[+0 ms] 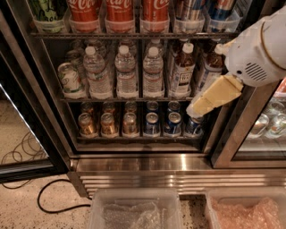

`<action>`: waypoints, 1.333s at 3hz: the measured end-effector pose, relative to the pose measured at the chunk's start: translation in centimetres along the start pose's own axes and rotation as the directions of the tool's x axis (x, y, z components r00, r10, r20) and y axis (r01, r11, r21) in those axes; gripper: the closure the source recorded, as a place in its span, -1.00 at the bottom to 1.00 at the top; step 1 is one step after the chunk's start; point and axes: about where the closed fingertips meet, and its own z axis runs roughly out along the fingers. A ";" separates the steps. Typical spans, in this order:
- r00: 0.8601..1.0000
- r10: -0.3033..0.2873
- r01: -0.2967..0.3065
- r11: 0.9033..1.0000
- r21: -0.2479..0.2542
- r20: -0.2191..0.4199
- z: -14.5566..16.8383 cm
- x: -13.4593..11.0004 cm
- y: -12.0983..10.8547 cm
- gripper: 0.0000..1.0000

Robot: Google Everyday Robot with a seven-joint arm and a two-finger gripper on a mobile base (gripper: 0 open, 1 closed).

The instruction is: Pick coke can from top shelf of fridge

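Observation:
Three red coke cans (pixel 119 10) stand side by side in clear plastic holders on the top shelf (pixel 134 35), at the upper edge of the view; their tops are cut off. The fridge (pixel 143 164) is open, with dark wire racks and a stainless steel base. My gripper (pixel 195 111) reaches in from the right on a white arm (pixel 259 49). Its cream-coloured tip hangs in front of the right end of the bottom rack. It is well below and to the right of the coke cans and holds nothing that I can see.
Water bottles (pixel 126 71) stand on the middle rack. Gold-brown cans (pixel 108 124) and blue cans (pixel 152 124) fill the bottom rack. The open glass door (pixel 22 134) stands at the left, with a black cable (pixel 53 201) on the floor. Two clear plastic bins (pixel 134 210) sit in front.

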 end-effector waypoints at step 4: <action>0.947 0.129 -0.145 0.989 0.033 0.293 3.7 -7.6 0.1 -1.00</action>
